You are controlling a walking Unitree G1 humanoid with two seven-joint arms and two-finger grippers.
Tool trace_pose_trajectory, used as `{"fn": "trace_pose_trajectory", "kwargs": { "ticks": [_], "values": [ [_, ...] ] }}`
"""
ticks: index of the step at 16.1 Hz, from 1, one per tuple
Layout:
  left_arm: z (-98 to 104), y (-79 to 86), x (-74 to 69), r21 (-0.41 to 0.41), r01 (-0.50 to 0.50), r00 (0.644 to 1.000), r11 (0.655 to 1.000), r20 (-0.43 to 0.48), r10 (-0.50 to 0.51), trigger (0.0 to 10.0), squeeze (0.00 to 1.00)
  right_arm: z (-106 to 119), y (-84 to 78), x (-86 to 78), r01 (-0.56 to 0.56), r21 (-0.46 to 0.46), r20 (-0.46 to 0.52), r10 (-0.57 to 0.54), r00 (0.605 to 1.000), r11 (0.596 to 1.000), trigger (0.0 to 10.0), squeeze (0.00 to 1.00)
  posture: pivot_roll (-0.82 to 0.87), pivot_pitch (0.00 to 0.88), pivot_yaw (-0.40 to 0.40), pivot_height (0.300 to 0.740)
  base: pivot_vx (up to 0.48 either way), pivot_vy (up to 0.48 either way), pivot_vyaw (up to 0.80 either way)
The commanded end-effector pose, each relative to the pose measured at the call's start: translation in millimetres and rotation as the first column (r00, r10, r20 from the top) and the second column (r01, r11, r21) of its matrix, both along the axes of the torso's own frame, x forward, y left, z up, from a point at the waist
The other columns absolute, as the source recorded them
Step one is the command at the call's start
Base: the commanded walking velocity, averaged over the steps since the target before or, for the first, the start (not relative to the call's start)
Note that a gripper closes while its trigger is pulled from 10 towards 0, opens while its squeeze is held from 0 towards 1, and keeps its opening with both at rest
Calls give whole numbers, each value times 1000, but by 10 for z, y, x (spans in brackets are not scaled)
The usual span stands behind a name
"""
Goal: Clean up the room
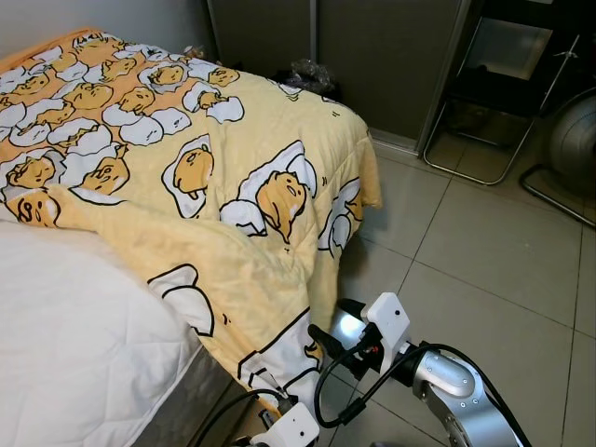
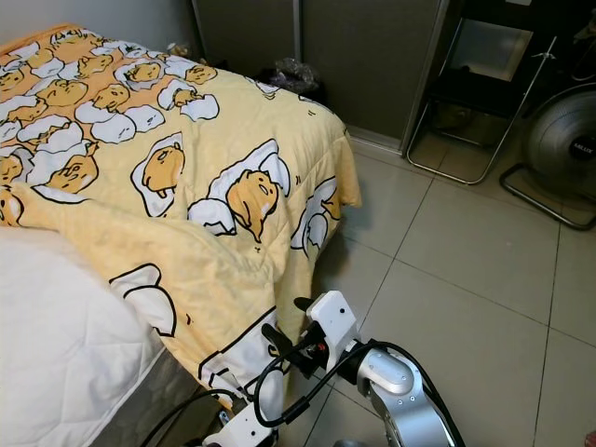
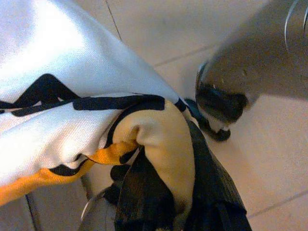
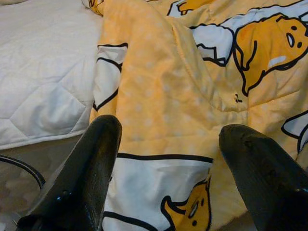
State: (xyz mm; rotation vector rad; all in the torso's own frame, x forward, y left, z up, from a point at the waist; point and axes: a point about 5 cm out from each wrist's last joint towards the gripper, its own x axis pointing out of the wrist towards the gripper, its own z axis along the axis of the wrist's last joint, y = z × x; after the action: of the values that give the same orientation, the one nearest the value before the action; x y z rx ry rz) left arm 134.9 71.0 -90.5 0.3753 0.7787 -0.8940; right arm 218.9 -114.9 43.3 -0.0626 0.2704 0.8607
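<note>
A yellow blanket (image 1: 233, 140) printed with egg characters covers the bed, and its lower edge hangs over the bed's corner toward the floor. The white mattress pad (image 1: 65, 317) lies bare at the near left. My left gripper (image 3: 173, 183) is low at the bed's near corner, shut on a bunched corner of the blanket (image 3: 154, 130). My right gripper (image 1: 331, 326) stands open just right of the hanging edge, its fingers pointing at the fabric (image 4: 163, 96) without touching it.
Grey tile floor (image 1: 484, 251) stretches to the right of the bed. A metal folding chair (image 1: 503, 84) and a floor fan (image 1: 573, 140) stand at the back right, before dark cabinet doors (image 1: 372, 47). A dark bag (image 1: 312, 74) sits by the bed's far corner.
</note>
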Motion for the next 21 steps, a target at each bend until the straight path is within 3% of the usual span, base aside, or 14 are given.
{"fn": "trace_pose_trajectory", "kwargs": {
  "ticks": [1,5,8,10,13,15,17,18,19,21],
  "values": [
    [122,-620,-82,-118,62,998,991,-21,-65,0,0,21,19,1,-14,8,7,14,1000,1000,10000,0,-200,26,90,740,0,0,0],
    [87,-683,-178,-59,158,985,986,-55,-161,0,0,32,15,3,-13,11,11,13,1000,1000,10000,0,-203,33,91,740,0,0,0],
    [112,-809,-233,-61,218,973,974,-64,-222,0,0,28,19,-15,-13,13,5,13,1000,1000,10000,0,-201,47,90,740,0,0,0],
    [148,-890,-216,-81,199,976,977,-70,-205,0,0,28,19,-22,-14,13,3,14,1000,1000,10000,0,-198,50,89,740,0,0,0],
    [188,-920,-86,-129,-66,990,989,-130,50,0,0,25,24,-16,-18,13,2,18,1000,1000,10000,0,-196,50,87,740,0,0,0],
    [184,-881,-32,-163,-269,948,949,-217,232,0,0,22,19,-13,-18,11,1,18,1000,1000,10000,0,-194,51,86,740,0,0,0],
    [174,-861,-30,-168,-355,916,920,-262,305,0,0,17,18,-16,-18,10,-1,18,1000,1000,10000,0,-192,51,85,740,0,0,0],
    [173,-865,-28,-154,-316,930,936,-243,274,0,0,12,18,-19,-19,10,-3,19,1000,1000,10000,0,-191,51,85,740,0,0,0],
    [183,-878,-12,-131,-207,965,970,-190,180,0,0,12,20,-18,-21,10,-3,21,1000,1000,10000,0,-190,50,84,740,0,0,0],
    [202,-903,12,-86,-34,993,996,-115,24,0,0,13,23,-15,-22,10,-2,22,1000,1000,10000,0,-190,49,85,740,0,0,0]
  ]
}}
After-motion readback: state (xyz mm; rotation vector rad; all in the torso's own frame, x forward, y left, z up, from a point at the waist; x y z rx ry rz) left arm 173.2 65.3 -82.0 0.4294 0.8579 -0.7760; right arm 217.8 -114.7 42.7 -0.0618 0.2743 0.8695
